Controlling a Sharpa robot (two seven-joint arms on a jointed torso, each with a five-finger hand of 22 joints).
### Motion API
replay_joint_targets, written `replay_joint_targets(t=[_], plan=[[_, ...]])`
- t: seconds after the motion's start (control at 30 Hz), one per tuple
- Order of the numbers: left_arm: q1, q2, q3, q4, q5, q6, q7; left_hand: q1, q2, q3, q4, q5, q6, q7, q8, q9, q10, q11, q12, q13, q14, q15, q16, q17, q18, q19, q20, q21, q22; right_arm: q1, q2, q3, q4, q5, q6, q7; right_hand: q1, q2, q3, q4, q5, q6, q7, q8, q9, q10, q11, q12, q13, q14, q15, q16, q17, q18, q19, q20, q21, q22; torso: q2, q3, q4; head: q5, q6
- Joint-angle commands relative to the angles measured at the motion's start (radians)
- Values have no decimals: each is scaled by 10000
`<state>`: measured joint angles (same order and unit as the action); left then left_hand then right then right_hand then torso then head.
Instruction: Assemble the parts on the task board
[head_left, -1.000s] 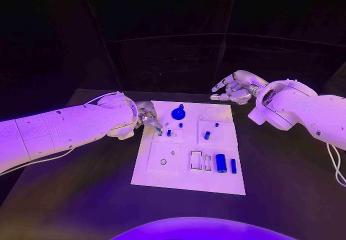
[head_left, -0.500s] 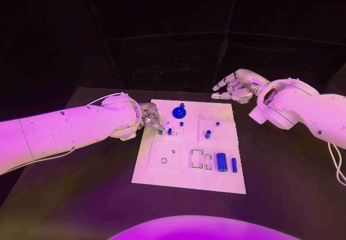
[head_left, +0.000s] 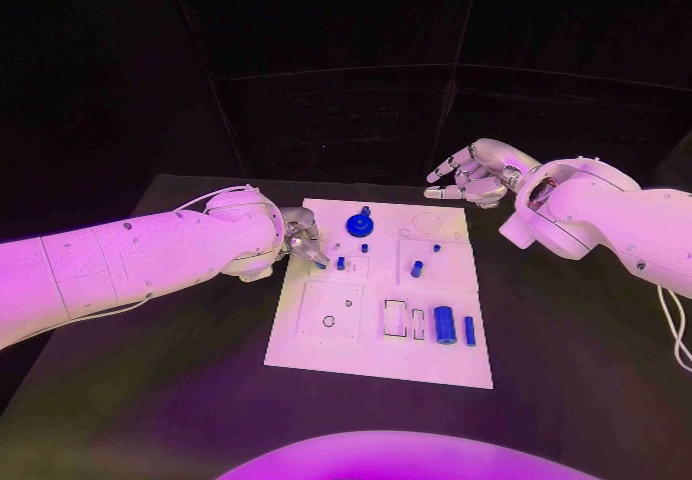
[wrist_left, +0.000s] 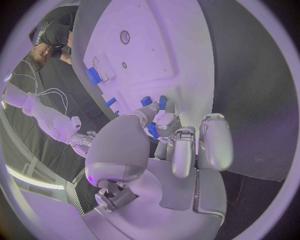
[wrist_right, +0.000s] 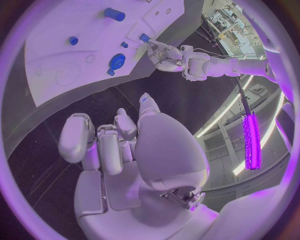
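The white task board (head_left: 378, 350) lies mid-table. My left hand (head_left: 300, 238) hovers at the board's left edge and pinches a small blue part (wrist_left: 152, 131) between thumb and finger, just beside a short blue peg (head_left: 340, 263) standing in the board. The left wrist view shows that hand (wrist_left: 178, 150) low over the board (wrist_left: 156, 45). My right hand (head_left: 469, 172) hangs above the table beyond the board's far right corner, fingers apart and holding nothing. A round blue knob (head_left: 359, 225) stands near the board's far edge.
On the board also stand a blue peg (head_left: 417, 268) and two tiny blue pieces (head_left: 436, 248). A blue cylinder (head_left: 444, 325) and a slim blue bar (head_left: 469, 330) lie by the rectangular slots (head_left: 392, 318). Black table surrounds the board.
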<state>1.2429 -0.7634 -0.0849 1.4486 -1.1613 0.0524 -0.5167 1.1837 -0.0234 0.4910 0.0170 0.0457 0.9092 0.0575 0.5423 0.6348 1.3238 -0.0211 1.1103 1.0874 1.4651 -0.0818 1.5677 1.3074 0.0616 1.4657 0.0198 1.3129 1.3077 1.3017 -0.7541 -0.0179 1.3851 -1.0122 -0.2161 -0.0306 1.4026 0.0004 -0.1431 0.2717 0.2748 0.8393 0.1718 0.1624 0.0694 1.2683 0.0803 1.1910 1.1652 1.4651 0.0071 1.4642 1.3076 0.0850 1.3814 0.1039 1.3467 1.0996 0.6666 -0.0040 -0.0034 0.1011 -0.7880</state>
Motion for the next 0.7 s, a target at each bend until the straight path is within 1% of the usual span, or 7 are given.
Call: replay_joint_targets(t=[0.03, 0.17, 0.3, 0.37, 0.43, 0.47, 0.7], plan=[[-7, 17, -5, 26, -59, 340, -156, -25, 28, 1252, -1159, 39, -27, -30, 77, 16, 61, -6, -37, -26, 1057, -9, 31, 2634, 37, 240, 35, -61, 2, 17, 13, 5, 4, -26, 114, 3, 58, 34, -39, -18, 72, -75, -21, 38, -11, -85, 2, -50, -8, 695, -78, -29, 1137, 40, -50, -13, -38, -15, 6, 3, -1, 16, -32], [-9, 33, -5, 19, -59, 346, -214, -31, 27, 1270, -1161, 40, -26, -29, 81, 18, 59, -5, -42, -32, 1057, -9, 31, 2634, 39, 238, 35, -68, -3, 16, 6, 4, -5, -26, 135, 2, 104, 32, -47, -47, 75, -84, -21, 43, -11, -88, 2, -48, -9, 695, -79, -31, 1138, 39, -47, -13, -37, -8, 7, 6, -16, 23, -53], [-9, 88, -5, -22, -59, 389, -269, -77, 24, 1323, -1152, 39, -27, -25, 95, 26, 62, -1, -40, -33, 1057, -8, 31, 2634, 39, 239, 36, -70, -1, 16, -2, 4, -15, -26, 136, 1, 115, 31, -49, -54, 76, -86, -22, 44, -11, -89, 2, -48, -9, 696, -79, -29, 1140, 39, -48, -13, -38, -11, 5, 4, -12, 26, -49], [-9, 120, -5, -46, -58, 446, -285, -147, 19, 1366, -1129, 52, -18, -27, 113, 35, 70, -2, -26, -22, 1057, -8, 31, 2634, 37, 242, 37, -65, 7, 16, -1, 4, -16, -28, 156, -4, 121, 33, -49, -58, 77, -86, -22, 45, -11, -91, 2, -50, -11, 696, -79, -30, 1139, 39, -48, -13, -39, -12, 2, 5, -8, 27, -75], [-9, 157, -5, -66, -57, 505, -301, -390, 0, 1465, -1025, 135, 47, -58, 176, 55, 117, -19, 62, 56, 1057, -17, 31, 2634, 29, 260, 38, -27, 52, 16, 3, 4, -19, -39, 188, -14, 157, 46, -49, -77, 83, -89, -22, 50, -10, -107, 1, -68, -31, 695, -80, -35, 1135, 40, -50, -13, -42, -17, 4, 10, -8, 31, -77], [-9, 168, -5, -72, -56, 517, -305, -461, -19, 1494, -1001, 149, 62, -70, 192, 60, 126, -28, 80, 70, 1057, -24, 31, 2634, 28, 265, 35, -19, 62, 16, 5, 4, -21, -42, 196, -16, 157, 46, -49, -77, 83, -89, -22, 50, -10, -107, 1, -68, -31, 695, -80, -35, 1135, 40, -50, -13, -42, -17, 4, 6, -8, 32, -78], [-8, 268, -5, -173, -42, 566, -360, -1063, -71, 1461, -638, 148, 201, -148, 287, 67, 203, -84, 211, 162, 1057, -74, 31, 2634, 11, 304, -1, 47, 145, 15, 19, 4, -27, -93, 226, -71, 199, 60, -50, -100, 111, -91, -22, 58, -9, -144, 1, -107, -72, 695, -80, -36, 1135, 43, -58, -13, -53, -35, 5, 11, -13, 33, -99]])
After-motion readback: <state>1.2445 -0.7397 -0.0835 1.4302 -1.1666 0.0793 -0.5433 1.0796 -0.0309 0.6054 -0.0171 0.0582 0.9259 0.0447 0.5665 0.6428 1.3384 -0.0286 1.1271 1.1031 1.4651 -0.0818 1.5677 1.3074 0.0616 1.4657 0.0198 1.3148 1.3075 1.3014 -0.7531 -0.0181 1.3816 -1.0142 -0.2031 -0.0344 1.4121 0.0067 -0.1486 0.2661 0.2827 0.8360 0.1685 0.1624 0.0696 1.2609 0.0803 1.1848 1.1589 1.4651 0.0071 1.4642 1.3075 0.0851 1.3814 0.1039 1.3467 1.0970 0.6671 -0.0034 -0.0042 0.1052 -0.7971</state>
